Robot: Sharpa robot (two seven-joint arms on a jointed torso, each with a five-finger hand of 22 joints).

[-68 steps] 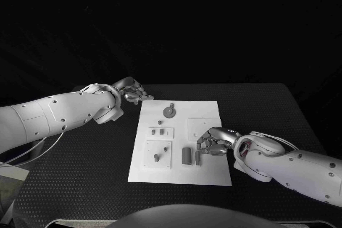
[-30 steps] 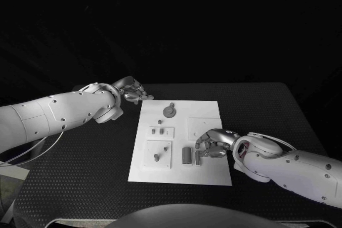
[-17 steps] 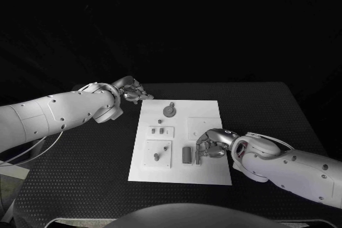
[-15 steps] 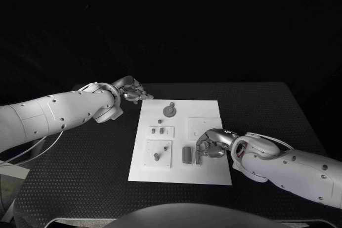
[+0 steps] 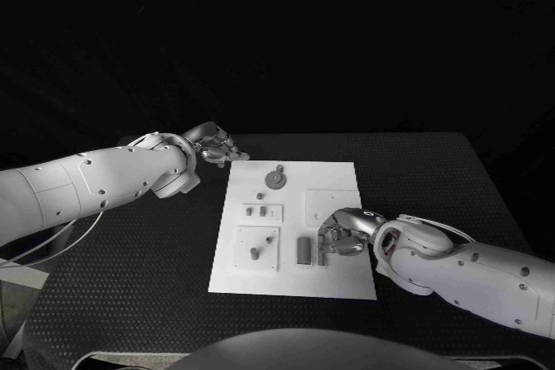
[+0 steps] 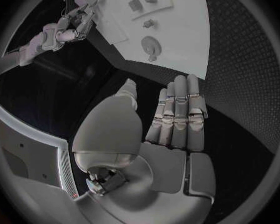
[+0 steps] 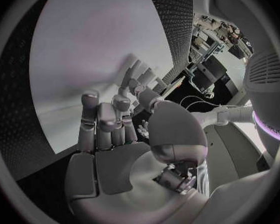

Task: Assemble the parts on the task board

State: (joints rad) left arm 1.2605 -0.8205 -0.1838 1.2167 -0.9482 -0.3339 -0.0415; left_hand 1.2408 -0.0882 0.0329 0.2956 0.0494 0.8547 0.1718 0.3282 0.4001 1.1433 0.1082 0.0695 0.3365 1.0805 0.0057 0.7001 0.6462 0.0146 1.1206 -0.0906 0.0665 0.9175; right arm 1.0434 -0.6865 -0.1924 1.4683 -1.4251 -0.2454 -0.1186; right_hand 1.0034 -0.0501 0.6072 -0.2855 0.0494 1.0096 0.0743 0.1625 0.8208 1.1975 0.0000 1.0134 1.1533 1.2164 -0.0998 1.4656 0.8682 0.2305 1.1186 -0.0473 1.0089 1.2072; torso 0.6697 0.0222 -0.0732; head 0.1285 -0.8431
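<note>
Right hand (image 5: 343,232) has edged onto the upright part (image 5: 321,254)

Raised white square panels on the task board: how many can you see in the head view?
3. A small panel mid-left, a larger panel mid-right by the silver right hand, a third panel near-left. The hand may hide more.

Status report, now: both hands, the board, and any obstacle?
Left hand off the task board's far left corner, holding nothing, fingers together. Right hand low over grey parts at the board's near right; grip unclear. No obstacle seen.
</note>
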